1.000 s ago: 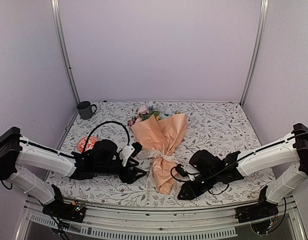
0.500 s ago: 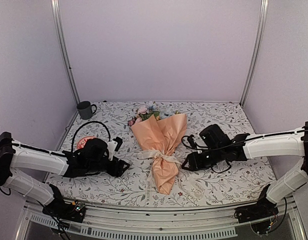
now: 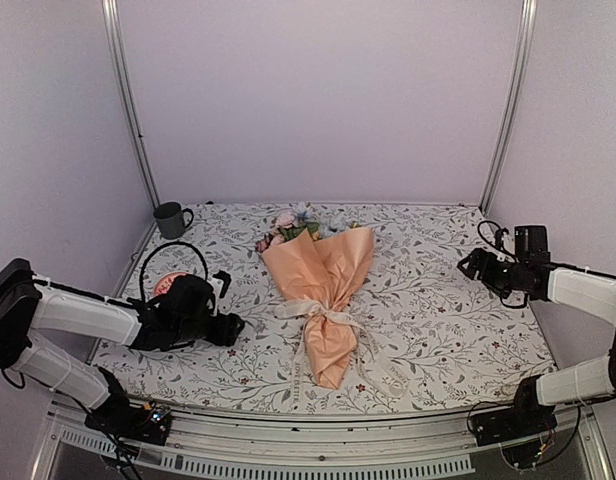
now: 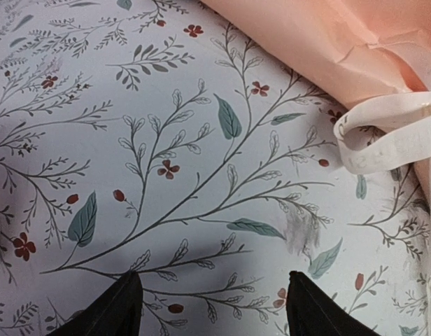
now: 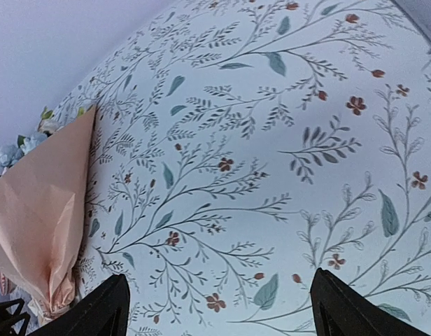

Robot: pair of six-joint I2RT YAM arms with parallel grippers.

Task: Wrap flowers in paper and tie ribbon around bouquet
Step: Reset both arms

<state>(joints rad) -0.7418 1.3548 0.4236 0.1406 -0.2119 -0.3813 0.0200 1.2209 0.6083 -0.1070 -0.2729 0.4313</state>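
So, your bouquet [image 3: 323, 290] lies mid-table on the leafy tablecloth [image 3: 438, 310], with the blooms at the far end and the pointed tip near. The peach paper [image 3: 328, 265] is wrapped round the flowers [image 3: 288, 222], and the cream ribbon [image 3: 310, 310] is tied at the waist. Your left gripper [image 3: 228, 328] sits low just left of it, fingers apart and holding nothing. Your right gripper [image 3: 470, 266] hovers well off by the right edge, jaws spread wide, empty too. There's a dark mug [image 3: 171, 219] at the far left.
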